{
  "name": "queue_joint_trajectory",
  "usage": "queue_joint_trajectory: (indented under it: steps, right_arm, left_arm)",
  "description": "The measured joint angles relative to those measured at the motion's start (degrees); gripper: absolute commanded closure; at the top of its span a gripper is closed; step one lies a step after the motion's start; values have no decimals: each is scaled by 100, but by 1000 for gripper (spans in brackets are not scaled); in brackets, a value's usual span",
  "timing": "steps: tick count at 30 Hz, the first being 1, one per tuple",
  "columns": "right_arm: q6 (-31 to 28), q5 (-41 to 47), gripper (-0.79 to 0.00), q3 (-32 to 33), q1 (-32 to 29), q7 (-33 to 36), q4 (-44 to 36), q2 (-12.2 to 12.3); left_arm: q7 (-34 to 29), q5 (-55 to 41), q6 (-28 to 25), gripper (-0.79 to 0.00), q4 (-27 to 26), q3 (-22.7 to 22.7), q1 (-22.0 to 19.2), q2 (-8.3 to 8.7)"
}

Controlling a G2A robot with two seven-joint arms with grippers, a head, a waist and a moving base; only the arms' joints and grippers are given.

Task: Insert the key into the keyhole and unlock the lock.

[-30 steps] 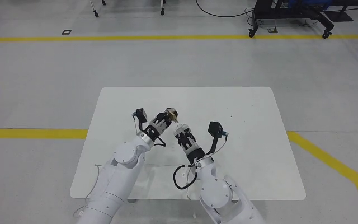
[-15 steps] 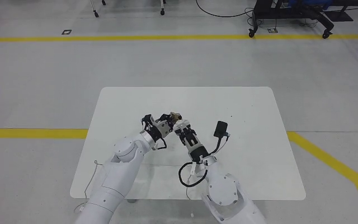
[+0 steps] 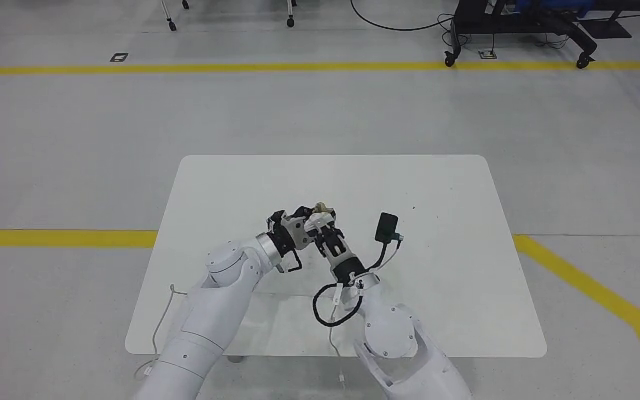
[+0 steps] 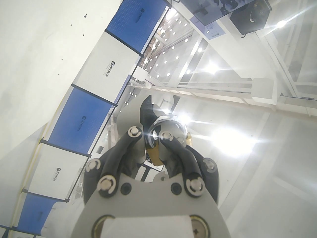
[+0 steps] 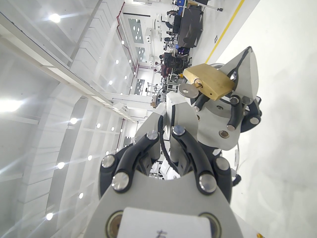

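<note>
The right gripper (image 5: pixel 171 105) has its fingers drawn together, tips just beside the round head of a small silver key (image 5: pixel 187 90). The key's blade sits in the keyhole of a brass rectangular padlock (image 5: pixel 213 81). The left gripper (image 4: pixel 159 125) is clamped on the padlock, held above the middle of the white desk (image 3: pixel 440 190).

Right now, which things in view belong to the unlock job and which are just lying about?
Job: brass padlock, key inserted in it, left gripper holding the padlock, right gripper at the key, white table.
Just about: black cart, floor cable, yellow floor line.
</note>
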Motion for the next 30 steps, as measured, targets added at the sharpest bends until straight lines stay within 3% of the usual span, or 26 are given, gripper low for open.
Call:
queue_joint_trajectory:
  steps: [30]
  right_arm:
    - [-67,166,0,307,-225,13,-196,-100]
  left_arm:
    - [-138,-148,-28,0,-23,29,16,38]
